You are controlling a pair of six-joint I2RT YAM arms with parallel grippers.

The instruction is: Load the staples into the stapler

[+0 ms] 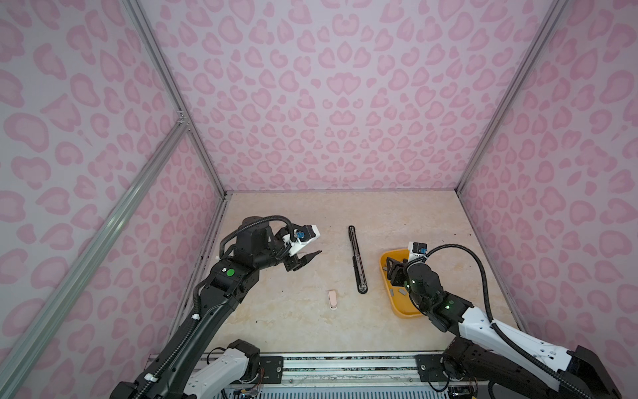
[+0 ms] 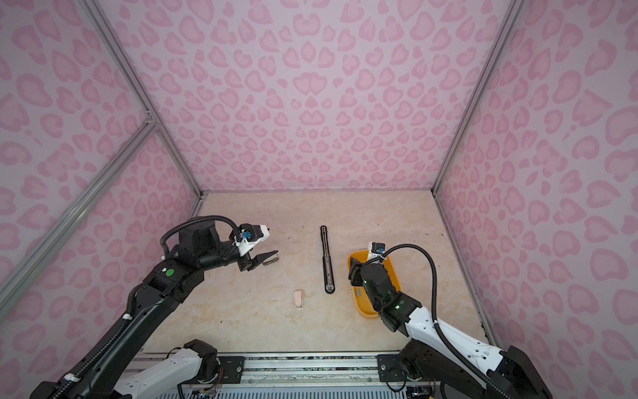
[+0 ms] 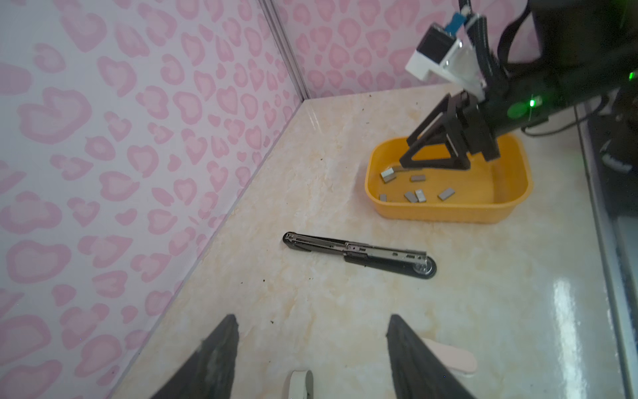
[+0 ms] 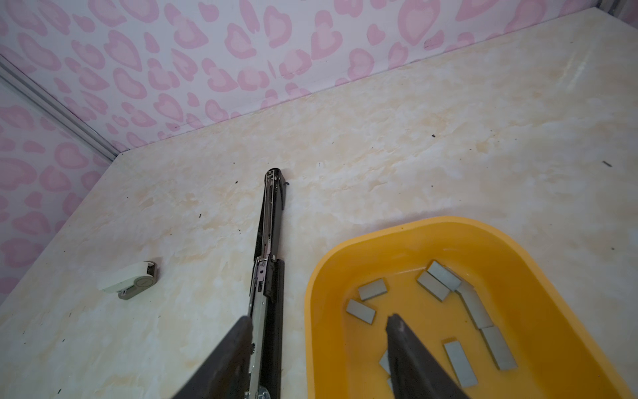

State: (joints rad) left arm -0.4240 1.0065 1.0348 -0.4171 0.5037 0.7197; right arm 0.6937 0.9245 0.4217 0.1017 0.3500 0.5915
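Observation:
A long black stapler (image 1: 357, 259) (image 2: 327, 259) (image 3: 359, 249) (image 4: 267, 224) lies opened out flat mid-table, its metal channel facing up. Several grey staples (image 4: 360, 311) (image 3: 416, 196) (image 1: 402, 292) lie loose in a yellow tray (image 4: 317, 276) (image 3: 448, 214) (image 1: 404, 312) (image 2: 367, 314). My right gripper (image 4: 319, 319) (image 3: 406, 152) (image 1: 392, 267) hangs open above the tray's rim nearest the stapler, one finger over the stapler and one over the staples, holding nothing. My left gripper (image 3: 312, 324) (image 1: 312, 257) (image 2: 271, 256) is open and empty above a small white stapler (image 2: 270, 261) (image 4: 129, 279) (image 3: 300, 383).
A small pink stapler (image 1: 332, 299) (image 2: 298, 299) (image 3: 452, 355) lies near the front, left of the black stapler's near end. Pink patterned walls close in the table at the left, back and right. A metal rail runs along the front edge.

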